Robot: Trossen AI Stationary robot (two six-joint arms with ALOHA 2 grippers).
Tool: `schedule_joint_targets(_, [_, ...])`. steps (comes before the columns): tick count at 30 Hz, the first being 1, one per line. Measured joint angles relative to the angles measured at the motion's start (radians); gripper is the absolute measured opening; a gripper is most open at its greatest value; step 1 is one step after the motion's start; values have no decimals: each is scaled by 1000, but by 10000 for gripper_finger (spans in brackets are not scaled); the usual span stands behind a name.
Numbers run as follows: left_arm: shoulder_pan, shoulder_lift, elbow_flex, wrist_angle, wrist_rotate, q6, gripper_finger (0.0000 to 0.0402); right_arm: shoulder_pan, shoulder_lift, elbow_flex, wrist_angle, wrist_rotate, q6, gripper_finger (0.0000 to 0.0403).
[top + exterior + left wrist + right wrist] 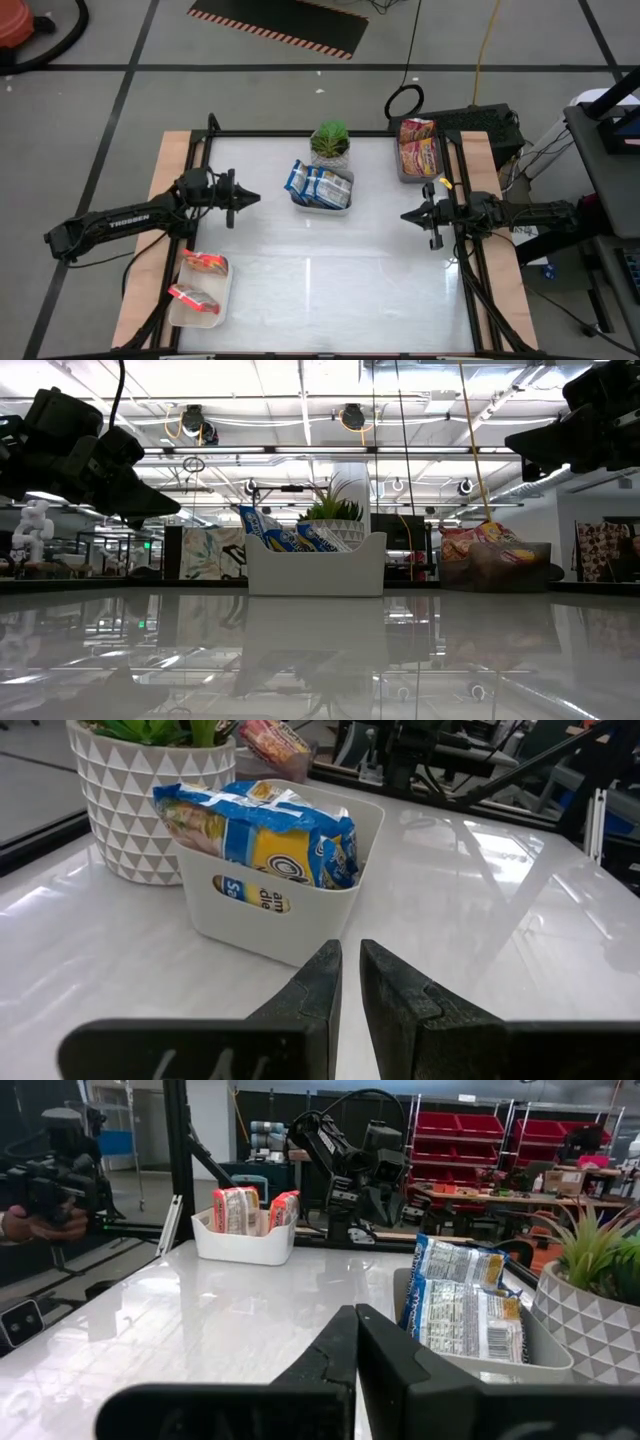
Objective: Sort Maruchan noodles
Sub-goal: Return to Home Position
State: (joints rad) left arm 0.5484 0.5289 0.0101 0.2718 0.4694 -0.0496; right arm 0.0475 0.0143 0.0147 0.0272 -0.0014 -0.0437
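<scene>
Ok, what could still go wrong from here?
The blue packets stick up out of the white bin; the left gripper, nearby, could clip them if it swings. The tray of orange packets sits at the table's edge by the left arm and might be knocked. The right gripper hangs near the grey bin.

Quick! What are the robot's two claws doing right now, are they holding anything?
Left claw: closed, holding nothing.
Right claw: closed, holding nothing.
</scene>
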Motion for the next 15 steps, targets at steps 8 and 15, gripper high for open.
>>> schedule_joint_targets(8, [-13, 0, 0, -33, -2, -24, 44, 43, 0, -1, -6, -18, 31, 0])
schedule_joint_targets(15, [-85, 0, 0, -42, -28, -25, 44, 95, 0, -1, 4, 51, 13, 0])
